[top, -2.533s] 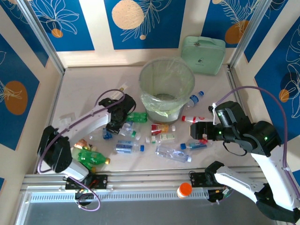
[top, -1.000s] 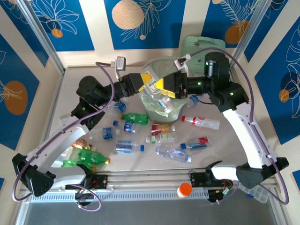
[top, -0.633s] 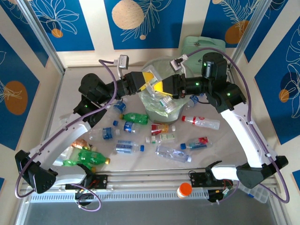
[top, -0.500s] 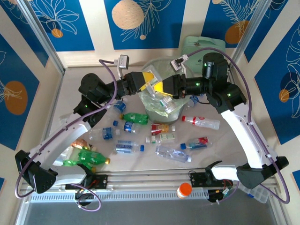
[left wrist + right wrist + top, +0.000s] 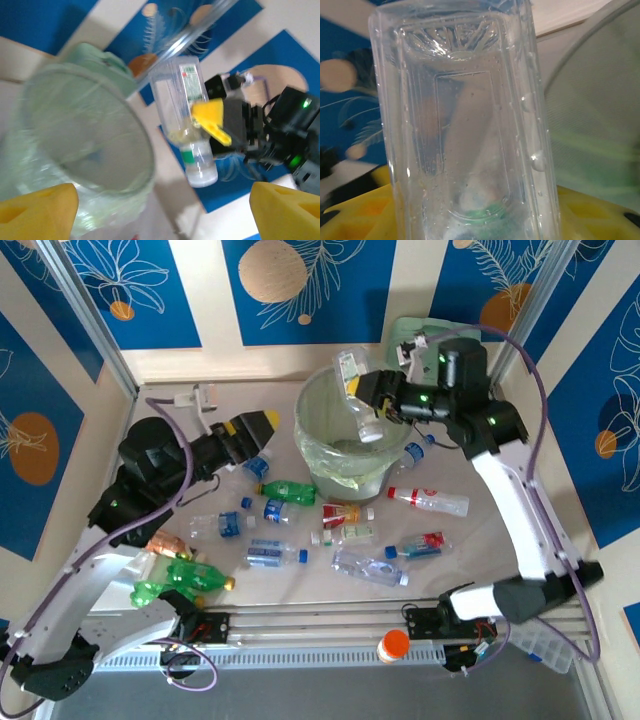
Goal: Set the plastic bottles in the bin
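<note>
Top external view: the counter [image 5: 450, 578] carries one bin [image 5: 330, 472], lined with a pale green bag, and everything else is placed against it.

The right claw [image 5: 372, 400] hangs over the bin's right-hand rim, clamped on one clear bottle [image 5: 358, 390]. The bottle is tipped neck-down with its white cap dipping toward the bin's mouth. In the right wrist view its ribbed body [image 5: 465, 125] sits between the yellow pads, with the bin's wall [image 5: 600, 125] behind to the right.

The left claw [image 5: 258, 426] hovers to the left of the bin, empty and spread. The left wrist view shows its fingertips [image 5: 37, 207] far apart, looking across at the bin [image 5: 75, 130] and at the gripped bottle [image 5: 182, 115].

The step in hand looks like the drop. The next move calls for the right claw to let go once the bottle is fully over the bin's mouth, not over the rim. The free left claw could then go down for a bottle in front of the bin.

- **Bin:** one.
- **Mint-green case [image 5: 402, 332]:** one, behind the bin to the right.
- **Loose bottles [image 5: 290, 490]:** about thirteen on the counter. One with a blue cap is just beside the bin's right wall and the rest are scattered in front and to the front left. A few green ones are bunched there and hard to separate.
- **Gripped bottle:** one.
- **Orange-capped item [image 5: 393, 645]:** one, well in front of the bin on the rail.
</note>
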Available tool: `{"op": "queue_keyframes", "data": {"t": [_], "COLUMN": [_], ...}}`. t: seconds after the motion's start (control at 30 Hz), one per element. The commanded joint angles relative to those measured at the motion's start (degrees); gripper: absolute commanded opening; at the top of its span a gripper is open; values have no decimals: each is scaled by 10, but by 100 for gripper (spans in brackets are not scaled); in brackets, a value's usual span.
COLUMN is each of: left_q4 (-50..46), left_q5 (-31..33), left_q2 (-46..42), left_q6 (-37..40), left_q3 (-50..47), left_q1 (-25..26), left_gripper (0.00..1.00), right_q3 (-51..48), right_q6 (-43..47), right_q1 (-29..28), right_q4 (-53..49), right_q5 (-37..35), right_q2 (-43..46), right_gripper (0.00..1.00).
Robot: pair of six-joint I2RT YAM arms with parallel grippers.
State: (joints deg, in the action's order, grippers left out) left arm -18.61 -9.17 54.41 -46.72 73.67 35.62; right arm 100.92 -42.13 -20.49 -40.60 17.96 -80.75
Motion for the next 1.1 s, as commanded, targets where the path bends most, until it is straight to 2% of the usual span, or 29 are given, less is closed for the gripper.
{"op": "queue_keyframes", "data": {"t": [0.0,0.1,0.2,0.37,0.67,1.07], "left_q4": [-161,-224,-253,-283,-315,-343], "left_q5": [82,123,149,161,210,242], "left_q2": [-5,-22,-40,-57,-84,-105], "left_q6": [69,85,96,115,114,106], "left_q3": [24,27,21,16,-8,-32], "left_q1": [-5,-5,-5,-5,-6,-6], "left_gripper": [88,88,88,88,88,89], "right_q3": [59,106,101,64,92,127], "right_q6": [81,120,137,128,133,123], "right_q1": [-14,-29,-45,-54,-64,-67], "right_q4": [-92,-133,-135,-112,-184,-217], "right_q5": [-144,-186,-239,-250,-288,-279], "right_q2": [-66,-127,-155,-176,-260,-316], "right_gripper": [43,42,43,44,47,64]}}
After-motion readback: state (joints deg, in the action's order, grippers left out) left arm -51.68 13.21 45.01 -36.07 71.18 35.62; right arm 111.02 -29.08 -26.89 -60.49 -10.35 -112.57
